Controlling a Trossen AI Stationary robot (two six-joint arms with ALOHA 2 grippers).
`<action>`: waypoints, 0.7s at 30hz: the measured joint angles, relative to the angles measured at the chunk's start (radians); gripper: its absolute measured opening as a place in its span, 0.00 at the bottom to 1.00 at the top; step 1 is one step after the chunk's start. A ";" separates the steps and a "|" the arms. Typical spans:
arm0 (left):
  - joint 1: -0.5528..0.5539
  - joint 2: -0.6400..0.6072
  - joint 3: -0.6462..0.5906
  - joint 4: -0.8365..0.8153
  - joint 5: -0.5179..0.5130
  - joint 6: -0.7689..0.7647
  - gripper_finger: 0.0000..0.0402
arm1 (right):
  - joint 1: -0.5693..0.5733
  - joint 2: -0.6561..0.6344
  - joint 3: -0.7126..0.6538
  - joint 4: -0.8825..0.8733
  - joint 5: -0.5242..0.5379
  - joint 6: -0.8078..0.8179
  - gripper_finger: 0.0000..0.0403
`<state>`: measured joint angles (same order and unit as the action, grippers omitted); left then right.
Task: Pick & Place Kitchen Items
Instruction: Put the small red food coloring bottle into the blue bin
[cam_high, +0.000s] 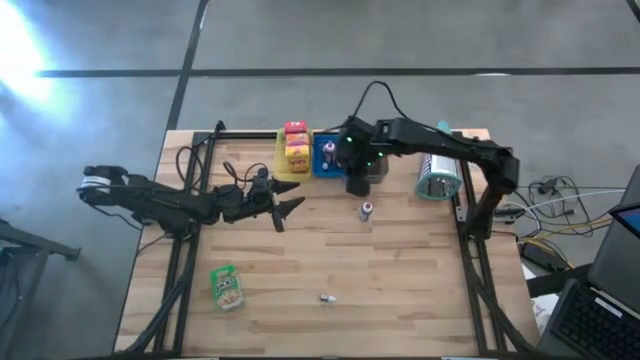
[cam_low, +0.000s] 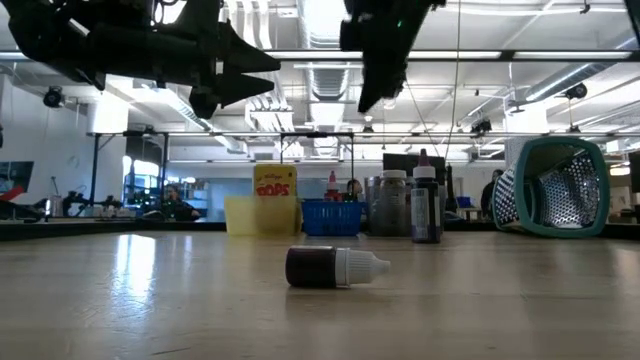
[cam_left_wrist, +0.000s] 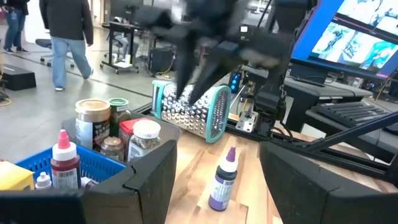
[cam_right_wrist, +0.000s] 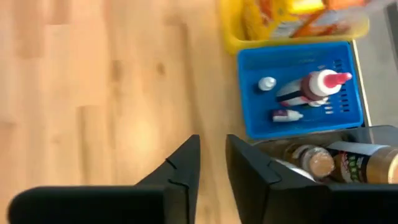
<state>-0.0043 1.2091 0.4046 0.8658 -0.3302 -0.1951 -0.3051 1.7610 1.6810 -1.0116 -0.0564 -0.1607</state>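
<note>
A small purple dropper bottle (cam_high: 366, 211) stands upright on the wooden table. My left gripper (cam_high: 290, 211) hovers level to its left, open and empty, and the bottle (cam_left_wrist: 222, 180) shows beyond the gap between its fingers. My right gripper (cam_right_wrist: 212, 149) hangs above the grey tray of jars (cam_high: 374, 168), pointing down; its fingers are a narrow gap apart with nothing between them. A tiny vial (cam_low: 335, 267) lies on its side near the table's front. A green pouch (cam_high: 228, 286) lies flat at the front left. Red and yellow boxes (cam_high: 296, 145) stand in the yellow tray (cam_high: 281, 165).
The blue tray (cam_right_wrist: 298, 87) holds a red-capped bottle and small vials, between the yellow and grey trays at the far edge. A teal-rimmed metal grater (cam_high: 438, 177) lies on its side at the far right. Bare wood spans the middle and front right.
</note>
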 joint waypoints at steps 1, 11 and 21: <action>0.000 0.000 0.000 -0.002 0.000 0.000 0.59 | 0.020 -0.019 0.000 -0.012 0.002 0.006 0.16; 0.000 0.000 0.000 -0.009 0.000 -0.008 0.59 | 0.288 -0.156 0.000 -0.034 0.181 -0.001 0.03; -0.008 0.000 0.002 -0.042 0.145 -0.034 0.59 | 0.548 -0.180 0.000 -0.054 0.303 0.148 0.02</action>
<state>-0.0128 1.2091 0.4063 0.8242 -0.1848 -0.2290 0.2425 1.5808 1.6810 -1.0653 0.2466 -0.0128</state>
